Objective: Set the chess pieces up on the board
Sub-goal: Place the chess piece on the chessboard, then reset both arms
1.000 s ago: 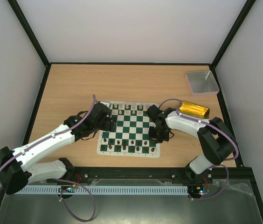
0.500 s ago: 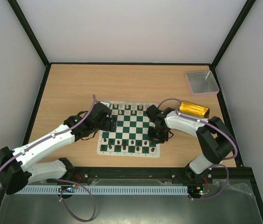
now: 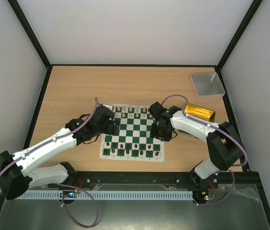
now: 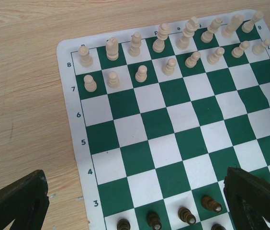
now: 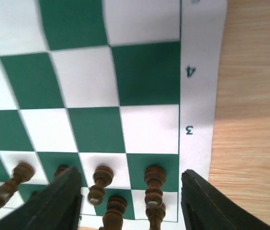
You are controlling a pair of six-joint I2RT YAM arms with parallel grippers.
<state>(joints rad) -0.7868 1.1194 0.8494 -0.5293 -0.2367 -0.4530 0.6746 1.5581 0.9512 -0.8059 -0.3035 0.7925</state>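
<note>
At the board's (image 3: pixel 134 130) right edge, right end effector (image 5: pixel 131 187) is spread over standing dark chess pieces (image 5: pixel 154 179), nothing gripped; left end effector (image 4: pixel 134 175) is spread empty too. Looks like a placing step, so a straight lift-off's needed next.

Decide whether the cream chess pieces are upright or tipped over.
Upright: the cream chess pieces stand on their bases in two rows on the board.

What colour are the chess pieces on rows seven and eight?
Those chess pieces are pale cream; the left wrist view shows them best.
</note>
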